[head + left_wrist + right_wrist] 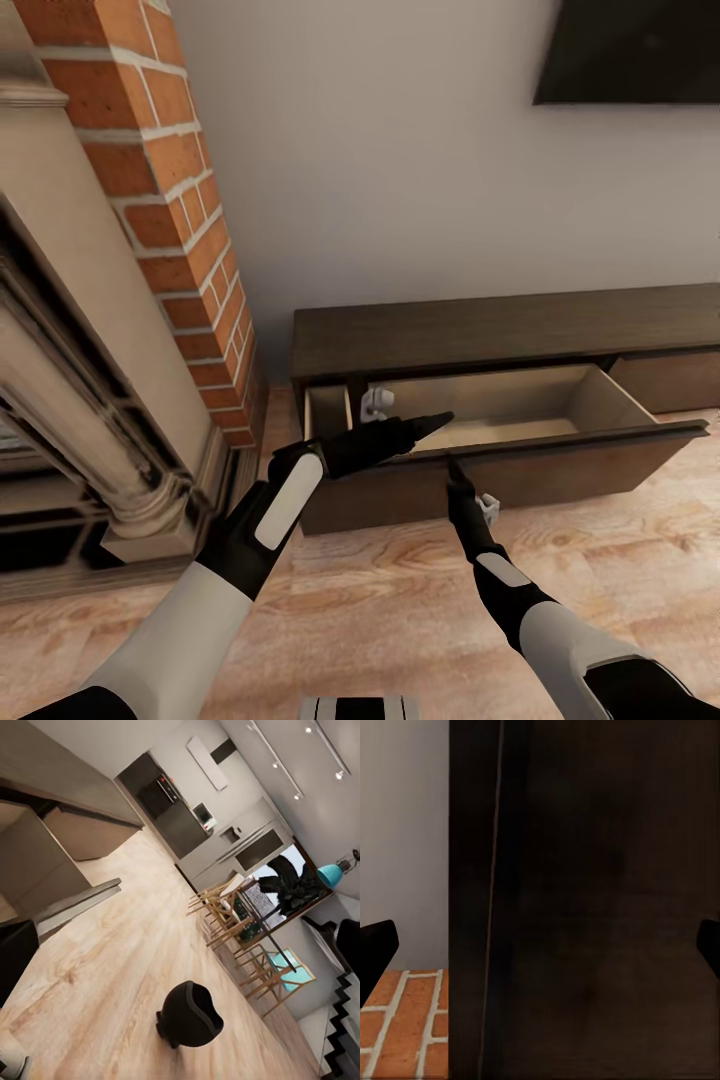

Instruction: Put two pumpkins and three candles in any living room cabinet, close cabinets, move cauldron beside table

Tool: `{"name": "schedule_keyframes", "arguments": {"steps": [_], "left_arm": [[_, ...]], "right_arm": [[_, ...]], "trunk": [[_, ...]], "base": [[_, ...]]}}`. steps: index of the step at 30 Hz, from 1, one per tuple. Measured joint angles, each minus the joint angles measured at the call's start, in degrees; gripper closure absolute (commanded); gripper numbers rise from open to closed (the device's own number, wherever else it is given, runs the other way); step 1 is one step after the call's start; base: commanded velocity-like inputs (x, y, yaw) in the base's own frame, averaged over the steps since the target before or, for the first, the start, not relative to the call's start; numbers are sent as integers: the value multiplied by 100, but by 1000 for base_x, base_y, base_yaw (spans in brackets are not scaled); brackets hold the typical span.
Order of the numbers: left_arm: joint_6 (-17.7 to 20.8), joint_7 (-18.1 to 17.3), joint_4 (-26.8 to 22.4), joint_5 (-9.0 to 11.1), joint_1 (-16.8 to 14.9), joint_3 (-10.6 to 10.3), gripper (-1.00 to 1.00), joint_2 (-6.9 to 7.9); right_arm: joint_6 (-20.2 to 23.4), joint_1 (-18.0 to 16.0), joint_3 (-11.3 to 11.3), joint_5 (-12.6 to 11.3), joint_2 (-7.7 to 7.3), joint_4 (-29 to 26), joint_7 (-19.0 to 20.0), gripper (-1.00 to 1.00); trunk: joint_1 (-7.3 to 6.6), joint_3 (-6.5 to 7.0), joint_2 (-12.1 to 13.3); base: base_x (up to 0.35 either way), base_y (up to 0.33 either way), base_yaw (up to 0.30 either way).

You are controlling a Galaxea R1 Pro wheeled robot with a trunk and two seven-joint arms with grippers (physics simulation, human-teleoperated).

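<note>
The cabinet [500, 335] is a long, low dark-brown unit against the wall. Its left drawer [520, 410] is pulled out, and the pale wood inside that I can see is bare. My left gripper [432, 424] reaches across the drawer's front edge, open and empty, with its fingertips [15, 960] at the frame's sides. My right gripper [456, 472] is open too, fingertips [375, 952] spread against the dark drawer front [585, 900]. The black cauldron [189, 1014] stands on the wood floor off to my right. Pumpkins and candles are out of view.
A brick fireplace [170, 200] with a stone surround stands left of the cabinet. A second drawer front [670, 380] to the right is shut. Farther back in the room are a dining table with chairs [240, 922] and dark kitchen units [172, 802]. Wood floor lies between.
</note>
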Motion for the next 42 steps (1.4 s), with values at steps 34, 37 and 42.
{"name": "schedule_keyframes", "arguments": {"steps": [34,37,42], "left_arm": [[0,0,0,0,1,0,-100,0],[0,0,0,0,-1,0,-100,0],[0,0,0,0,2,0,-100,0]], "right_arm": [[-149,3,436,22,53,-9,-198,-100],[-234,2,447,24,53,-9,-198,-100],[-243,2,450,25,53,-9,-198,-100]], "trunk": [[-2,0,0],[-2,0,0],[-2,0,0]], "base": [[-10,0,0],[0,0,0],[0,0,0]]}}
